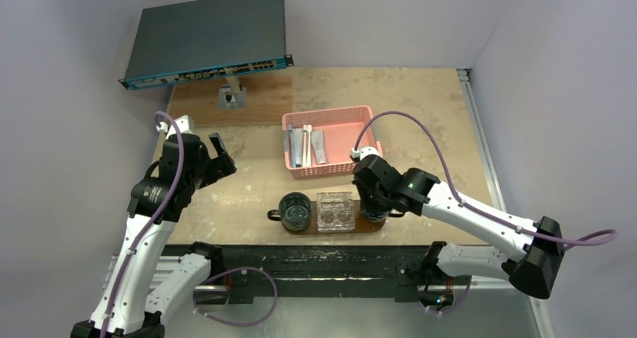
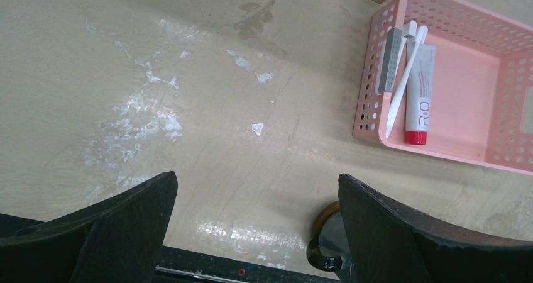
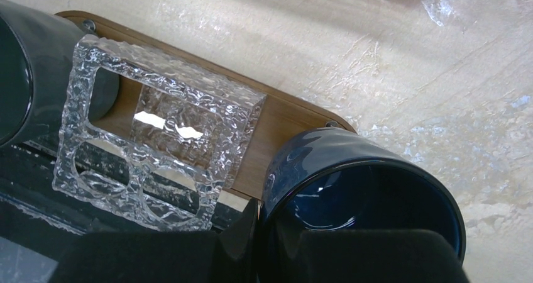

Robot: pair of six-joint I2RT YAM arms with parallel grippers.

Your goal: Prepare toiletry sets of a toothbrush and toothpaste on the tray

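Note:
Two slim white toothbrushes [image 1: 305, 146] [image 2: 405, 75] and two tubes [image 1: 320, 147] [image 2: 420, 94] lie in the pink basket [image 1: 330, 171] [image 2: 371, 88]. One tube is white with a red cap. The other is grey [image 2: 391, 60] and leans on the basket's left wall. The brown tray [image 1: 309, 228] [image 3: 283, 138] lies near the front edge. My right gripper [image 1: 372, 207] [image 3: 276, 226] is shut on the wall of a dark blue mug [image 3: 352, 170] at the tray's right end, one finger inside it. My left gripper [image 1: 221, 155] [image 2: 258, 188] is open and empty over bare table left of the basket.
On the tray stand a second dark mug [image 1: 294, 210] [image 3: 25, 88] at the left end and a clear glass holder [image 1: 335, 211] [image 3: 157, 132] in the middle. A network switch [image 1: 206, 37] sits raised at the back left, with a small grey stand [image 1: 230, 96] under it.

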